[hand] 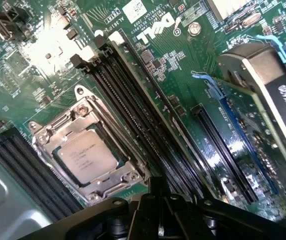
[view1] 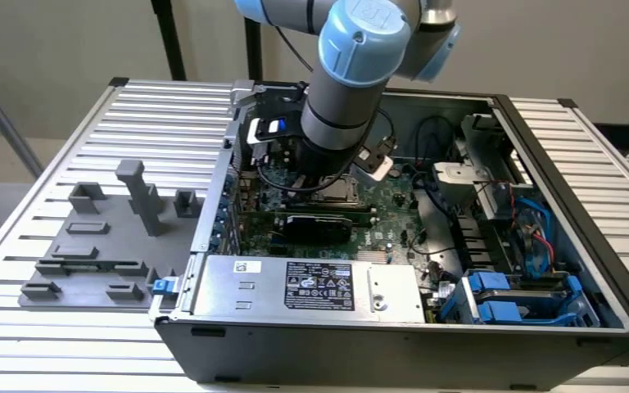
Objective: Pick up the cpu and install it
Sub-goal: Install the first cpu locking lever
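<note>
Already the cpu (hand: 86,153) lies seated in the motherboard socket (hand: 90,150), a flat square chip with a silvery-white top, faint dark printing and a thin darker rim, framed by the socket's metal bracket. Black memory slots (hand: 133,100) run just beside the socket, and a long blue-edged slot (hand: 240,145) lies farther across the green motherboard (hand: 178,70).

At the wrist view's edge the hand (hand: 155,210) shows as dark black parts, its fingers pressed together and holding nothing, above the board close to the socket.

In the exterior view the blue-and-grey arm (view1: 347,74) reaches down into an open computer case (view1: 402,336) that rests on a ribbed metal table (view1: 52,327). A silver power supply (view1: 304,286) with a label fills the case's near side, and blue drive brackets (view1: 506,299) sit at the exterior view's right. On the exterior view's left, a grey fixture plate (view1: 96,246) with upright blocks lies on the table beside the case. A pale wall (view1: 63,41) stands behind.

The arm partly hides the socket in the exterior view, and glare washes out part of the motherboard in the wrist view.
</note>
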`<control>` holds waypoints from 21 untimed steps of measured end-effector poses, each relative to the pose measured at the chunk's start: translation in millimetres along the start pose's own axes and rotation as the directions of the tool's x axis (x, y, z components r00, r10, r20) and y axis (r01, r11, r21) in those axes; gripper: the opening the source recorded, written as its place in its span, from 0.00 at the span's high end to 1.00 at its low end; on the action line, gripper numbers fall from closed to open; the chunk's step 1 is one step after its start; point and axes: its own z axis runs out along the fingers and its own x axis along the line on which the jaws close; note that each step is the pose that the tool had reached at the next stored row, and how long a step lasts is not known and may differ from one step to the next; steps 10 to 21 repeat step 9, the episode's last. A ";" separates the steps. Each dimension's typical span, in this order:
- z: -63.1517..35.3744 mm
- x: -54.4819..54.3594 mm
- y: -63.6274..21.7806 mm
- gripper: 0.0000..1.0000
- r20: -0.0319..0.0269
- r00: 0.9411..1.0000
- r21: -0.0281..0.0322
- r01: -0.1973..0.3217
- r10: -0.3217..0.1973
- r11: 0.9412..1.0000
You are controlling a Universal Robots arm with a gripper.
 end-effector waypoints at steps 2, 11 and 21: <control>-2.8 0.4 -0.7 0.88 0.000 1.000 0.001 0.000 0.000 1.000; -3.1 0.6 -0.7 0.88 -0.002 1.000 0.003 -0.001 0.001 1.000; -3.1 0.6 -0.7 0.88 -0.002 1.000 0.003 -0.001 0.001 1.000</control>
